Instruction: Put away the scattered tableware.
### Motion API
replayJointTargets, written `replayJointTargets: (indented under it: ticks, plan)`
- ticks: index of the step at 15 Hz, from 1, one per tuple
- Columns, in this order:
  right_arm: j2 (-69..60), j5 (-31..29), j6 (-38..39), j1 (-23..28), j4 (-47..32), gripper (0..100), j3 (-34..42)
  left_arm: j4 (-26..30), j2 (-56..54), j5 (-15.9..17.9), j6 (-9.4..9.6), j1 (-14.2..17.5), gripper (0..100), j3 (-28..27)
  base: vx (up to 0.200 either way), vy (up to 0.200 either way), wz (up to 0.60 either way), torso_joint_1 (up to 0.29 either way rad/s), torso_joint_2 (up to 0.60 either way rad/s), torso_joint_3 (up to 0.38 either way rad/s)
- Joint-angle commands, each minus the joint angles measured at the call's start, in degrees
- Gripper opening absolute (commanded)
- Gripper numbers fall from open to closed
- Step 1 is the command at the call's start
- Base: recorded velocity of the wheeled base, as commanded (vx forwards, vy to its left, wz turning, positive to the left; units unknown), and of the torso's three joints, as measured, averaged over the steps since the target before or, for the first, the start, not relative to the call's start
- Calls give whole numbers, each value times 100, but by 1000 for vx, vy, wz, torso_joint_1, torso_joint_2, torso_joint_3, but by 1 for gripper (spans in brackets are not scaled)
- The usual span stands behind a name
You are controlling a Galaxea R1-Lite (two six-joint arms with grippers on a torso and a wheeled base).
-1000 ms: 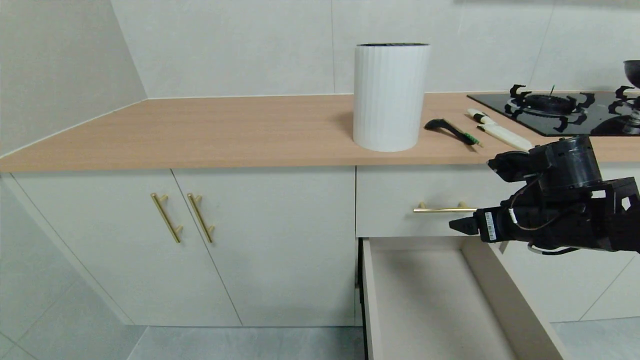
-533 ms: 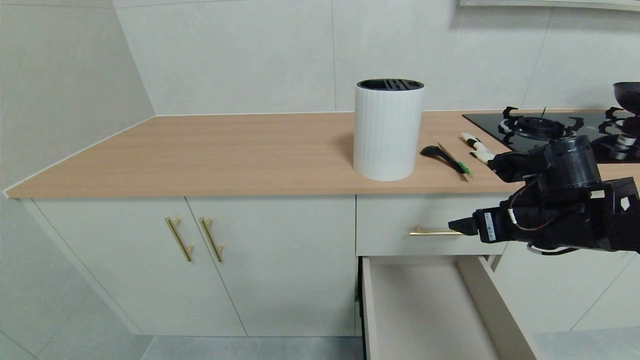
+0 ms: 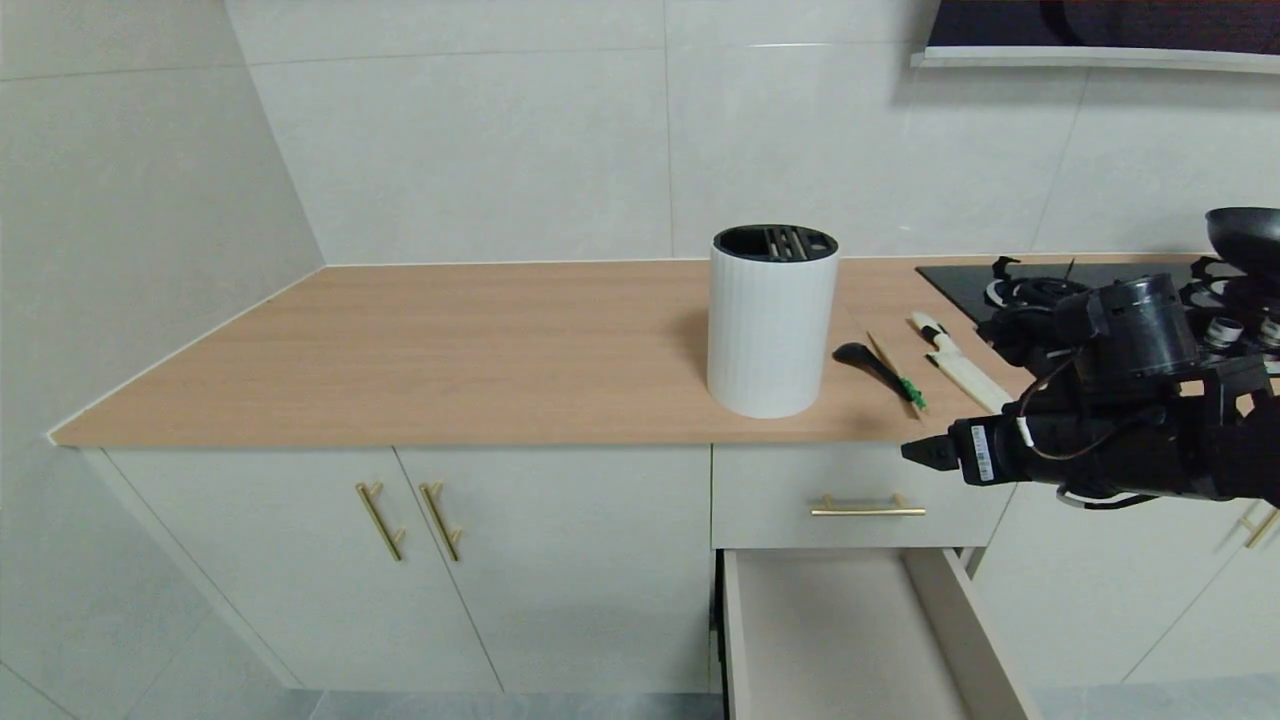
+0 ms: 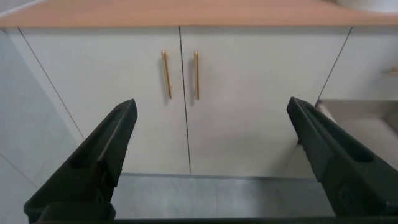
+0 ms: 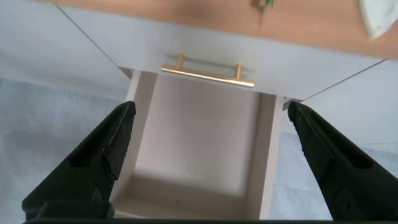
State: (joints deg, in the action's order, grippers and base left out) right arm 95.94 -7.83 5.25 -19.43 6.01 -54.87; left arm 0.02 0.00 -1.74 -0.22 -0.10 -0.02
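Both left fingers (image 4: 93, 168) and right fingers (image 5: 93, 162) wide apart, empty; ribbed white cylinder (image 3: 772, 320) on woodgrain counter (image 3: 450, 350).

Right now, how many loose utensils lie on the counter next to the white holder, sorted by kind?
Black spoon: 1
Wooden stick with a green tip: 1 (possibly a pair lying together; too thin to tell)
White knife: 1
Total: 3
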Motion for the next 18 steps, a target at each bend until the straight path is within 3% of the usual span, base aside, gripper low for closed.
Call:
replayJointTargets:
  ticks: [1, 8, 10, 12, 15, 18]
  plan:
    - [56, 0, 2, 1, 49, 100, 3, -2, 0, -1, -4, 1, 100, 2, 0, 0, 0, 222, -491, -261]
    - [487, -175, -7, 1, 726, 100, -129, -2, 0, -1, -4, 1, 100, 2, 0, 0, 0, 35, -75, -42]
    - [724, -175, 2, 36, 586, 100, -569, -2, 0, -1, -4, 1, 100, 2, 0, 0, 0, 0, 0, 0]
    - [1050, -298, 125, 106, -47, 100, -1237, -2, 0, -1, -4, 1, 100, 2, 0, 0, 0, 0, 0, 0]
    - [1586, -949, 441, 97, -82, 100, -1562, -2, 0, -1, -4, 1, 100, 2, 0, 0, 0, 0, 0, 0]
    - [1902, -1107, 459, 115, -47, 100, -1729, -2, 0, -1, -4, 1, 100, 2, 0, 0, 0, 0, 0, 0]
